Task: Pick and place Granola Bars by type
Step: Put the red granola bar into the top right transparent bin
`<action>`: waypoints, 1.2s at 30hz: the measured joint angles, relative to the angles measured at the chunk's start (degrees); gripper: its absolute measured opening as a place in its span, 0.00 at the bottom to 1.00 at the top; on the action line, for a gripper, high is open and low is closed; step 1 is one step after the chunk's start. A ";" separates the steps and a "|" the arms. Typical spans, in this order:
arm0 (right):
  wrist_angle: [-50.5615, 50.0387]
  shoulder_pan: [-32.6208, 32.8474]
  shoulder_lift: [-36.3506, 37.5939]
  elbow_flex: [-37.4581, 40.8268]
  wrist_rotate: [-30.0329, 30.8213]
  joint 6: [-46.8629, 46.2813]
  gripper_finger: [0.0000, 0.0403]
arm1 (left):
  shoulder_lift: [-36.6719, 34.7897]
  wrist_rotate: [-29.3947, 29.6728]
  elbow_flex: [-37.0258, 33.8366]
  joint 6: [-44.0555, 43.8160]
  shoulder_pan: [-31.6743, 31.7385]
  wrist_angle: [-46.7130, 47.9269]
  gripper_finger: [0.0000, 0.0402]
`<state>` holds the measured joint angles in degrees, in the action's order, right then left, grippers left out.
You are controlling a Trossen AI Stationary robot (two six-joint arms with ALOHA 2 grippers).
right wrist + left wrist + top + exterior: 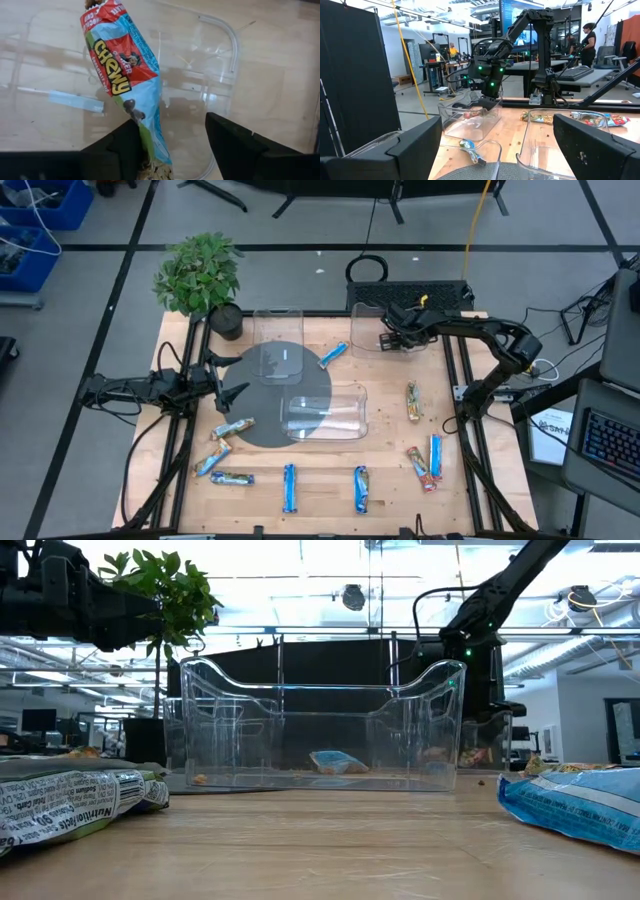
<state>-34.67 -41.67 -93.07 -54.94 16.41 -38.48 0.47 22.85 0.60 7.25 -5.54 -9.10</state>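
Note:
My right gripper [388, 340] hangs open over the far right clear bin [372, 328]. In the right wrist view a reddish-green multicolour bar [125, 75] stretches away from the gripper [172, 145] above the bin floor, its near end [150, 162] beside one finger [120, 145]. My left gripper [228, 382] waits open at the left rim of a grey disc [262, 430]. Other bars lie flat on the table: a blue one [333, 355] between the far bins, a tan-gold one [413, 402], a reddish one [418, 465], and blue ones [435, 457] [361, 488] [289, 487]. My right gripper is open, and the reddish-green bar's near end [150, 162] runs down close along one finger [120, 145]. I cannot tell whether finger and wrapper touch; the other finger [235, 140] stands well apart from it.
Two more clear bins stand on the grey disc, one far [278, 340] and one near [325, 412]. A potted plant [200, 275] sits at the far left corner. More bars lie near the left front [232, 428] [213, 462] [232, 478]. A blue bar [335, 762] shows through a bin in the low view.

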 joint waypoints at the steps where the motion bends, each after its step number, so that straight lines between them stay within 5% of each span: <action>1: 0.19 0.00 0.14 0.03 -0.11 -0.02 0.52 | 0.00 0.00 0.00 0.00 -0.01 -0.01 0.94; 21: 3.17 -1.46 2.70 0.13 -4.60 4.88 0.61 | 0.00 0.00 0.01 0.00 -0.01 0.00 0.94; 27: 4.11 -1.40 2.48 0.20 -4.25 3.41 0.44 | 0.00 0.01 0.00 0.00 -0.01 0.00 0.94; 33: 4.28 -1.38 2.50 0.20 -4.62 5.31 0.06 | 0.00 0.01 0.00 0.00 0.00 0.00 0.94; 36: 4.64 -1.38 2.53 0.20 -4.47 4.85 0.04 | 0.00 0.00 0.00 0.00 0.00 0.00 0.94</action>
<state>-30.02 -43.05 -90.54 -54.74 11.95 -33.62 0.47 22.85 0.60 7.25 -5.55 -9.10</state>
